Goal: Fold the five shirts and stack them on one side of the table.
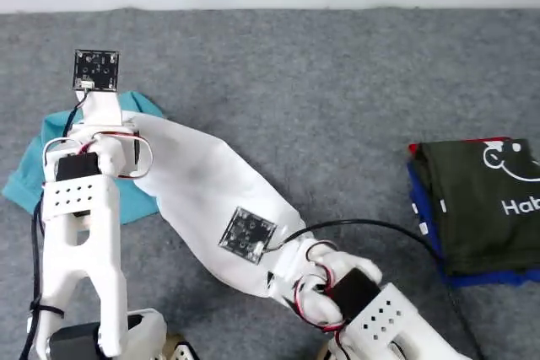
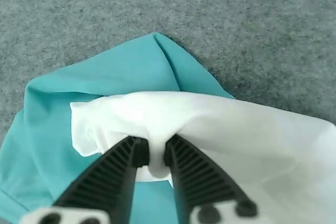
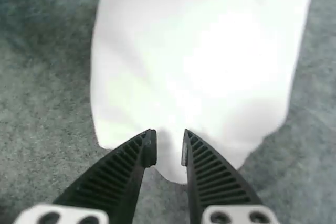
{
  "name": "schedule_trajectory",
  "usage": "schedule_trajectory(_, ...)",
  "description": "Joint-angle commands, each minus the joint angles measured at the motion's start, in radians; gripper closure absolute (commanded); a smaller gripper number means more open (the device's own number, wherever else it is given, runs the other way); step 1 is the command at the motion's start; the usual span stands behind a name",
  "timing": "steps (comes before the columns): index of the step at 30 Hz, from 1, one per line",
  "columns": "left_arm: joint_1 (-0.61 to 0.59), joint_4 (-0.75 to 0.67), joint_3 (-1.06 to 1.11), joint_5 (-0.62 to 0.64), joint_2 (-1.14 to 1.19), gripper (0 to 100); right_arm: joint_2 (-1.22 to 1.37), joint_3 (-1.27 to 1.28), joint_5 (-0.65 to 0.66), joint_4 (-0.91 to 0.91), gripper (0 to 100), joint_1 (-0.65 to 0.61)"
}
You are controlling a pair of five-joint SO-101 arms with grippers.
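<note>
At the table's left, the white shirt [image 1: 202,183] is stretched diagonally, its far-left end pinched tight by the left gripper [image 2: 156,153] over a teal shirt [image 2: 79,87], its near-right end at the right gripper's [image 3: 168,145] narrowed jaws, not yet gripped.

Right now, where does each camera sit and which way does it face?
High view: fixed above the table, facing down; both arms show, the white shirt between them, a folded stack aside.
Left wrist view: on the left arm, facing down past the left gripper, shut on the white shirt over a teal shirt.
Right wrist view: on the right arm, past the right gripper, part open at the shirt's other end.
Shared: all show the white shirt.
</note>
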Motion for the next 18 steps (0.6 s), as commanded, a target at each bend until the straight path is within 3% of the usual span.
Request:
schedule_trajectory(1,-0.005,-0.014,-0.002,0.005,-0.018,98,-0.001,0.068,-0.009,-0.11,89.8,-0.012)
schedule_trajectory(6,-0.006,-0.012,-0.001,0.005,-0.018,98,-0.001,0.183,-0.083,-0.312,90.2,0.07)
schedule_trajectory(8,-0.005,-0.012,-0.001,0.005,-0.018,98,-0.001,0.18,-0.087,-0.321,91.4,0.117)
schedule_trajectory(10,-0.003,-0.012,-0.001,0.005,-0.018,98,-0.001,0.181,-0.087,-0.328,98.9,0.148)
schedule_trajectory(15,-0.003,-0.012,-0.001,0.005,-0.018,98,-0.001,0.183,-0.086,-0.326,98.8,0.18)
schedule_trajectory(18,-0.003,-0.012,-0.001,0.005,-0.018,98,-0.001,0.135,-0.086,-0.323,99.0,0.272)
